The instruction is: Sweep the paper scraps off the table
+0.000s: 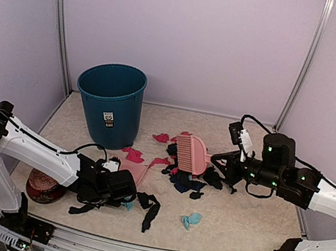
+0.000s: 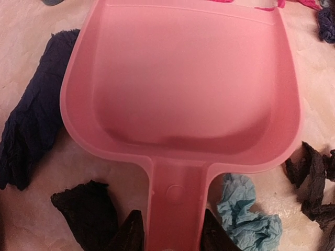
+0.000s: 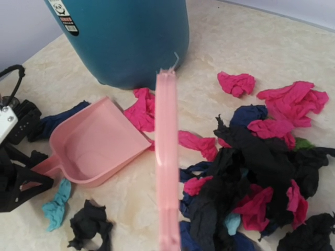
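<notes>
My right tool point(image 1: 219, 160) clenches the brush point(image 3: 166, 157): I'd sweep the paper scraps point(image 3: 251, 178) low into the dustpan point(image 2: 183, 78). My left tool point(image 2: 172, 238) straddles its handle; I can't tell whether it grips.

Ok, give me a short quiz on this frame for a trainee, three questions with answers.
1. True or false: the dustpan already holds paper scraps.
2. The blue bin is: A tipped over, B upright, C lifted off the table.
3. Fill in: the brush is held by the ___ gripper.
Key: 1 false, it is empty. 2 B. 3 the right gripper.
</notes>
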You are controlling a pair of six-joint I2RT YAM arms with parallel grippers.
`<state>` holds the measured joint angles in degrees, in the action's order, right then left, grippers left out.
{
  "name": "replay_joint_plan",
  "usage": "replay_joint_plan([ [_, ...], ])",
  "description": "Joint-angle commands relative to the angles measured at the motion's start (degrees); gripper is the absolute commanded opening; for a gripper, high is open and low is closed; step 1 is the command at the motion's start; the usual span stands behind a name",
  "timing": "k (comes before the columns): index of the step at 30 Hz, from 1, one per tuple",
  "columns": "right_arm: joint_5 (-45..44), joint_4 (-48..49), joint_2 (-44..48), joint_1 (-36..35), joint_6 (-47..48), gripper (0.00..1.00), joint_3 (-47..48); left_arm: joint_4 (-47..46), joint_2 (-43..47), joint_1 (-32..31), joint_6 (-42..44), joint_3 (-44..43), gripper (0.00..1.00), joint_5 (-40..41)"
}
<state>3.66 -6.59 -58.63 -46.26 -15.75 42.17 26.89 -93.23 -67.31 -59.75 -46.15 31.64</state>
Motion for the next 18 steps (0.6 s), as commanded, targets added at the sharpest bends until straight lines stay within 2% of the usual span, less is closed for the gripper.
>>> replay_joint_plan([
  [1,0.45,1.01,-0.38,0.47,-0.39,0.0,1.68,-3.09,1.54,0.24,1.53,0.74,0.31,-0.61],
  [9,0.38,0.96,-0.02,0.54,-0.67,0.0,1.38,-3.9,2.27,0.38,3.0,0.8,0.01,-0.15],
  [18,-0.99,0.09,1.62,0.49,-0.65,0.0,1.68,-2.06,8.18,0.2,5.08,0.8,0.0,1.54],
])
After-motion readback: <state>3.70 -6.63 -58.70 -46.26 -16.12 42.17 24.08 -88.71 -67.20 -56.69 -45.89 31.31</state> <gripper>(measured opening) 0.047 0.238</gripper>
